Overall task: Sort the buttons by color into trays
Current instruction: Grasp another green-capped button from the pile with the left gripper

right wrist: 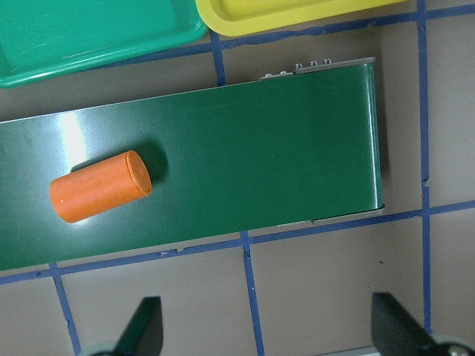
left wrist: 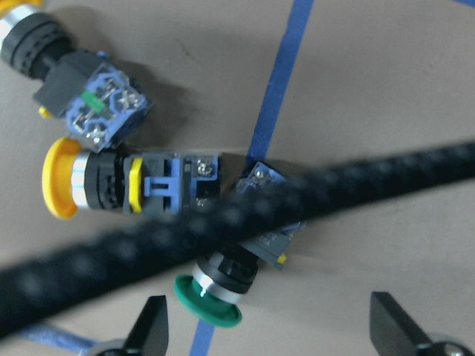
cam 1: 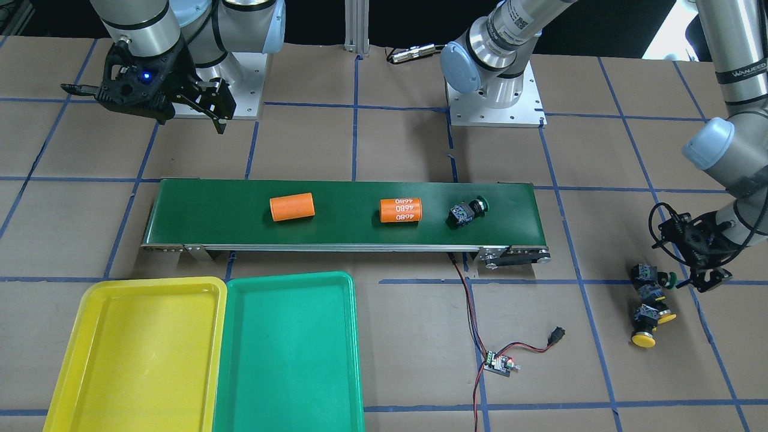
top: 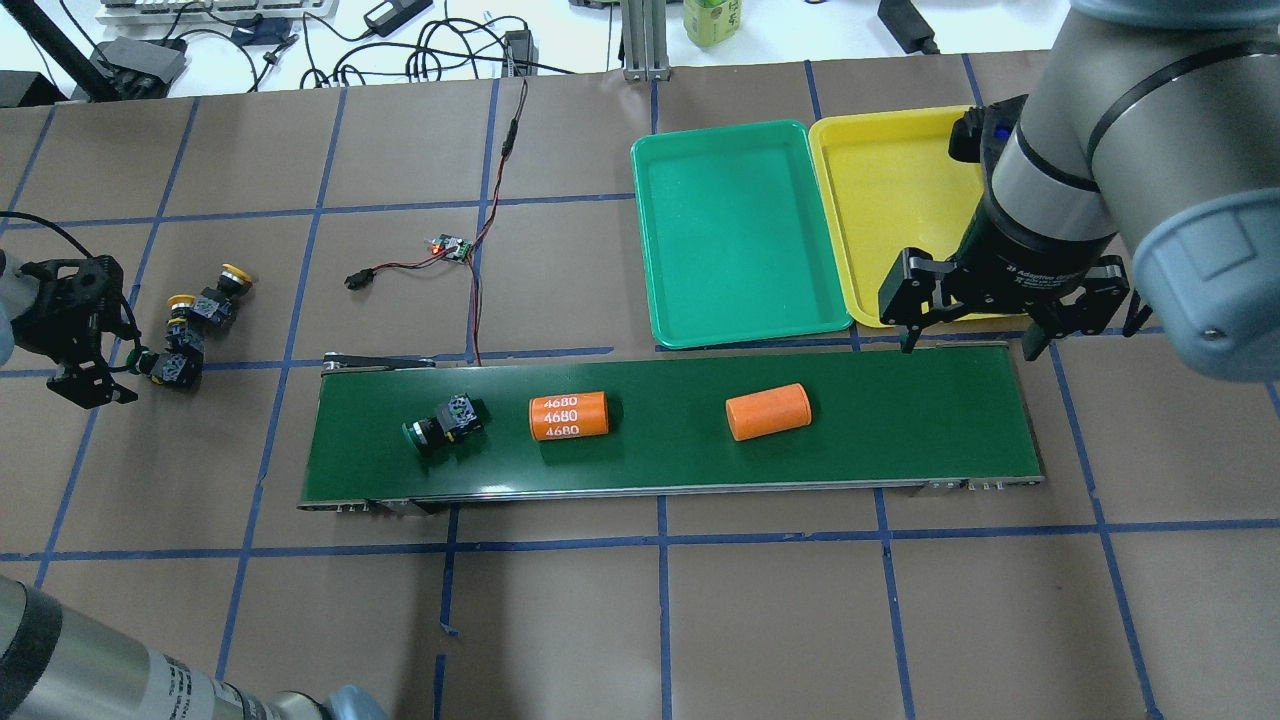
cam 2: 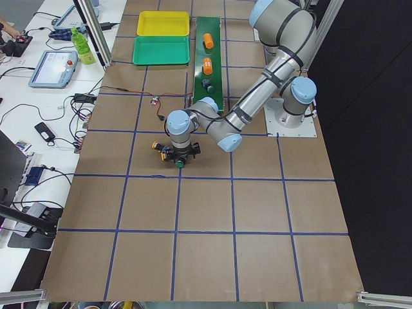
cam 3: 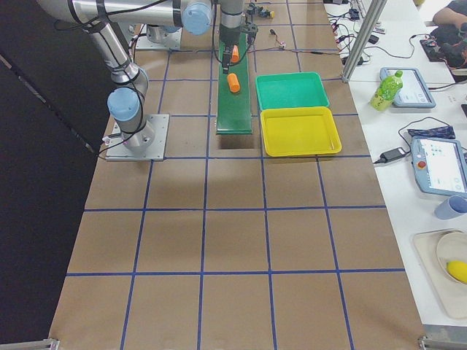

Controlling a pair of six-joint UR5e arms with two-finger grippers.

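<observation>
Black left hand: fingers spread wide and gripping nothing. It sits low over the desk at the bottom edge of the left wrist view, with a blurred black cable crossing the frame above it.
Near green-capped button: lies on its side on the desk. Its cap points into the gap between the fingers, closer to the lower-left one, and no contact is visible.
Yellow-capped buttons: two, both on their sides. One is at centre left, its body against the near green-capped button. The other is at upper left, with its cap cut off by the frame corner. The three form a tight cluster at the far left of the overhead view.
Belt green-capped button: lies on its side on the left part of the conveyor belt, well apart from the cluster.
Orange cylinders: both lie on the belt, one printed "4680" just right of that button and one plain near mid-belt.
Right hand: fingers spread and gripping nothing. It hangs above the belt's far edge near its right end in the overhead view.
Green tray and yellow tray: side by side with long edges touching, beyond the belt at upper right. The yellow one is partly hidden by the right arm.
Circuit board: small, with red and black wires, at upper centre-left.
Desk: brown paper with a blue tape grid.
</observation>
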